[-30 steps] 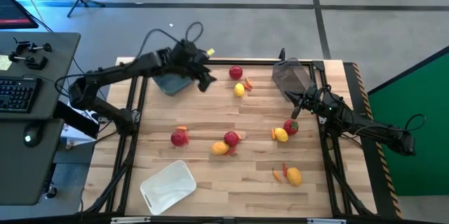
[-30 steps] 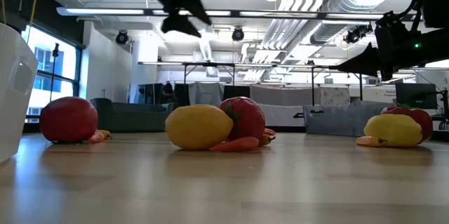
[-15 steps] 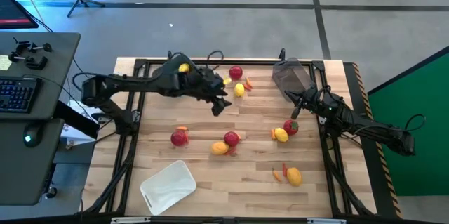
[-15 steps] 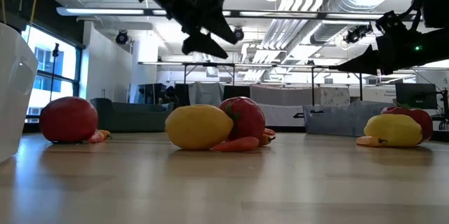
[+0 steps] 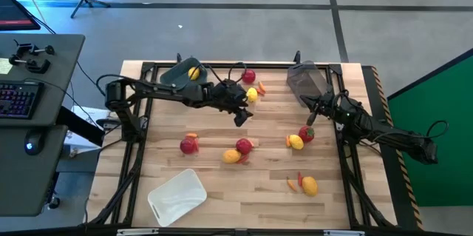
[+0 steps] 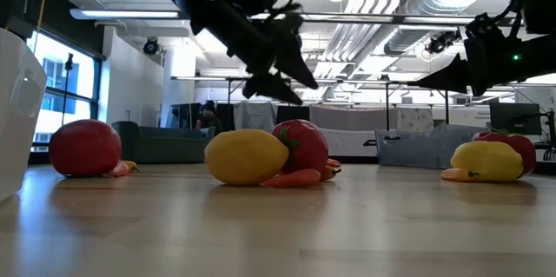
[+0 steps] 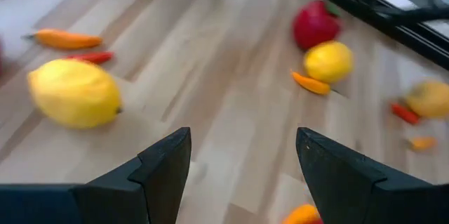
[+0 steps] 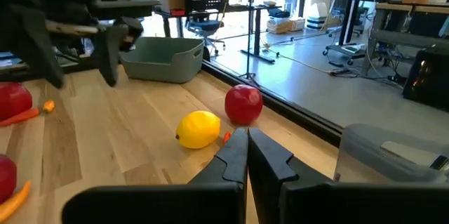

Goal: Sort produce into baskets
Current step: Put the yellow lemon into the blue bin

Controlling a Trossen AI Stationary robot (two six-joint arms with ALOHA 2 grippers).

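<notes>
High view, from the table's front edge backward: a white basket (image 5: 177,196) sat tilted near the front left corner of the wooden table (image 5: 259,199). Toward the front right, a yellow lemon (image 5: 310,186) lay with a thin orange pepper piece (image 5: 291,184) just beside it. Across the middle ran a row of produce: a red fruit (image 5: 189,145) on the left, then a yellow-orange lemon (image 5: 231,156) touching another red fruit (image 5: 243,146), and farther right a lemon (image 5: 295,142) pressed against a red fruit (image 5: 307,134). Above the middle of the table, the left gripper (image 5: 241,115) hung at the end of its outstretched arm, its fingers spread apart and grasping nothing; in the left wrist view the two dark fingers (image 7: 163,164) framed bare wood. The right gripper (image 5: 311,117) waited near the right side, above the red fruit there, its fingers pressed together with nothing between them. At the back, a red fruit (image 5: 248,77) and a small lemon (image 5: 252,94) lay near the centre with an orange pepper piece (image 5: 261,88) beside them. A blue-grey basket (image 5: 179,75) stood at the back left with a lemon (image 5: 194,72) inside it, and a dark translucent basket (image 5: 304,81) stood at the back right.
</notes>
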